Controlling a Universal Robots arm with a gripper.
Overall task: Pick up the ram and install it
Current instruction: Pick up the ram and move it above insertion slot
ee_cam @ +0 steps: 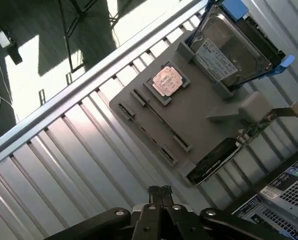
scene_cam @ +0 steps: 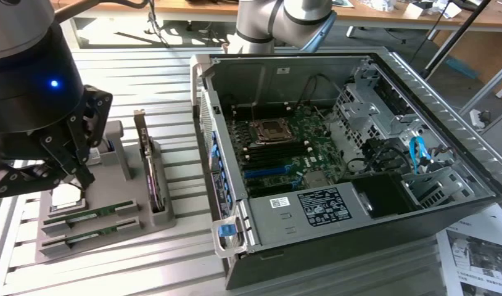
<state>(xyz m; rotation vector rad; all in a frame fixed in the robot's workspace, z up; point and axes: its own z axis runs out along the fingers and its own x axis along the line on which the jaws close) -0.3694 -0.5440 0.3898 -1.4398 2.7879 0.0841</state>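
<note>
Two ram sticks, thin and green, (scene_cam: 90, 215) lie side by side in slots at the front of a grey parts holder (scene_cam: 119, 161) on the slatted table. In the wrist view the ram (ee_cam: 159, 118) appears edge-on as thin dark lines on the grey holder (ee_cam: 204, 102). My black gripper (scene_cam: 76, 176) hangs above the holder's exterior-view left part, over the silver processor chip (scene_cam: 66, 197), a short way from the ram. Its fingertips (ee_cam: 159, 191) are pressed together with nothing between them.
A dark expansion card (scene_cam: 150, 172) stands upright in the holder. A hard drive in a blue frame (ee_cam: 234, 50) sits at the holder's end, near the processor chip (ee_cam: 165, 81). The open computer case (scene_cam: 341, 160) with its motherboard (scene_cam: 284, 148) fills the exterior view's right. Papers (scene_cam: 481, 253) lie beside it.
</note>
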